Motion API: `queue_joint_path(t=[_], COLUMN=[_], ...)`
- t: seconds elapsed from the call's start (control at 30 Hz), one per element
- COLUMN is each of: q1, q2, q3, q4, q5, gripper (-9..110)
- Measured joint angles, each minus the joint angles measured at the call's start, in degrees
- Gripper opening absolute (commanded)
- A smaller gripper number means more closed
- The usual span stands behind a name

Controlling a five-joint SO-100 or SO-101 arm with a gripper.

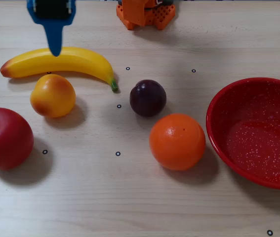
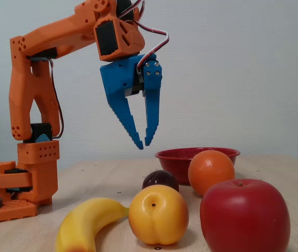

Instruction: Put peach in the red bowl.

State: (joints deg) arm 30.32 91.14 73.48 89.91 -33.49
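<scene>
One peach [image 1: 53, 95], one banana [image 1: 60, 62], one apple [image 1: 5, 138], one plum [image 1: 148, 98], one orange [image 1: 177, 141] and one bowl [image 1: 219, 139] sit on the table [image 1: 130, 197]. The round peach lies between banana and apple, stem dimple toward the side camera. The gripper [image 2: 143, 143] hangs above, fingers slightly parted, empty.

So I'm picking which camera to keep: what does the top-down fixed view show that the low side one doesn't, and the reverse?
Only the top-down view shows the bowl's empty inside and the gaps between fruits. Only the side view shows the whole arm and the end effector hanging high, nearly closed. Both show banana, peach, plum, orange, apple.
</scene>
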Motion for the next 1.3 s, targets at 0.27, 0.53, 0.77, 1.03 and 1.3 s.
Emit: queue_joint_path(t=[0.27, 0.53, 0.77, 1.03, 1.3], q1=[1.14, 0.88, -2.37, -4.31, -4.39], q2=[-3.08, -3.60, -7.21, -14.59, -19.34], q3=[-3.16, -4.57, -9.40, -18.63, -19.07], q4=[0.00, 1.93, 0.79, 5.80, 8.53], q5=[-1.41, 10.90, 32.96, 48.60, 56.51], gripper=[0, 0, 5, 15, 23])
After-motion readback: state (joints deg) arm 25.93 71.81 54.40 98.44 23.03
